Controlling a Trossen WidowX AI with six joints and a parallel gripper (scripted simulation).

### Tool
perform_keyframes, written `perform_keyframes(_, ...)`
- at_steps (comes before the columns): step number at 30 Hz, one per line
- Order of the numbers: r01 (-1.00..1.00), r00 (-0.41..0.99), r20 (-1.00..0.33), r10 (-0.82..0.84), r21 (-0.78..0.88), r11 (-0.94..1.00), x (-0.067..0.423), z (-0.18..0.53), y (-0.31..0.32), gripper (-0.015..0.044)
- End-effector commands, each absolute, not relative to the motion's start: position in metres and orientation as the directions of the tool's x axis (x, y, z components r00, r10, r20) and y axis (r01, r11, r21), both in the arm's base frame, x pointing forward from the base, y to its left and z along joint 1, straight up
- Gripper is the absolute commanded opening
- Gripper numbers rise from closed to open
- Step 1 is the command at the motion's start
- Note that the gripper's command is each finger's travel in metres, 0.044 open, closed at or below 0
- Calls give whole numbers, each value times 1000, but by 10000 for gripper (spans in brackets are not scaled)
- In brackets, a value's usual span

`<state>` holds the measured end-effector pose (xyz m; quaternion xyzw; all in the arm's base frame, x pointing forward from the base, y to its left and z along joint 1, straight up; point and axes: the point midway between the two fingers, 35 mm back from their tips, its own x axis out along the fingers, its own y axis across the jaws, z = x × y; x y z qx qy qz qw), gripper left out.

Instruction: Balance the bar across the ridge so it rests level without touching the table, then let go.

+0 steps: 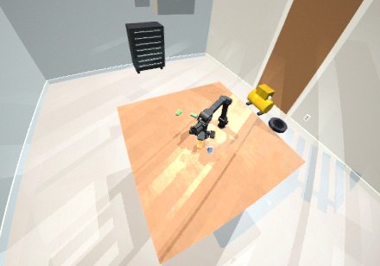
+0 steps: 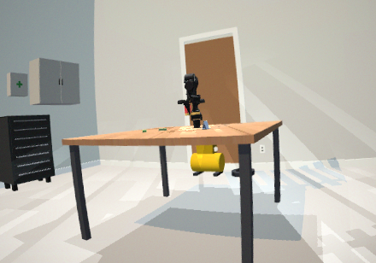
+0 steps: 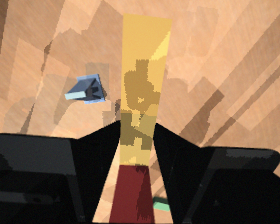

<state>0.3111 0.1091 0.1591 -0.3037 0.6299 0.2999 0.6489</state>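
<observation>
The bar [image 1: 199, 145] [image 2: 186, 110] [image 3: 140, 75] has a long yellow part and a dark red part. My gripper [image 1: 201, 137] [image 2: 187, 105] [image 3: 137, 125] is shut on it; in the wrist view the fingers grip its yellow part, with the red part nearer the camera. The bar is held above the table [image 1: 164, 221] [image 2: 171, 138]. The ridge [image 1: 210, 150] [image 2: 206, 125] [image 3: 91, 88] is a small blue-grey piece with a narrow raised top, standing on the table. In the wrist view it is to the left of the bar, apart from it. The bar's exact tilt is hard to tell.
Two small flat green pieces [image 1: 179, 112] [image 1: 193, 115] [image 2: 144, 131] [image 2: 162, 129] lie on the table; part of a green one [image 3: 161, 204] shows low in the wrist view. The arm's base [image 1: 223, 123] stands behind the ridge. Shadows and bright patches cross the tabletop.
</observation>
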Motion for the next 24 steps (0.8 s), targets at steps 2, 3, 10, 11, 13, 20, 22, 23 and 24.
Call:
perform_keyframes(2, -793, 30, -999, 13, -17, 608, 306, 161, 126, 0)
perform_keyframes(3, -799, 30, -999, 13, -16, 601, 305, 161, 129, 0)
perform_keyframes(10, -833, 29, -999, 15, -16, 553, 293, 162, 154, 0)
perform_keyframes(11, -838, 29, -999, 16, -16, 546, 291, 162, 158, 0)
perform_keyframes(13, -847, 29, -999, 16, -16, 532, 288, 162, 164, 0)
perform_keyframes(20, -876, 27, -999, 19, -15, 482, 273, 162, 187, 0)
perform_keyframes(22, -884, 27, -999, 19, -15, 468, 268, 162, 194, 0)
perform_keyframes(23, -887, 26, -999, 20, -14, 462, 266, 162, 196, 0)
perform_keyframes(24, -889, 26, -999, 20, -14, 457, 264, 162, 199, 0)
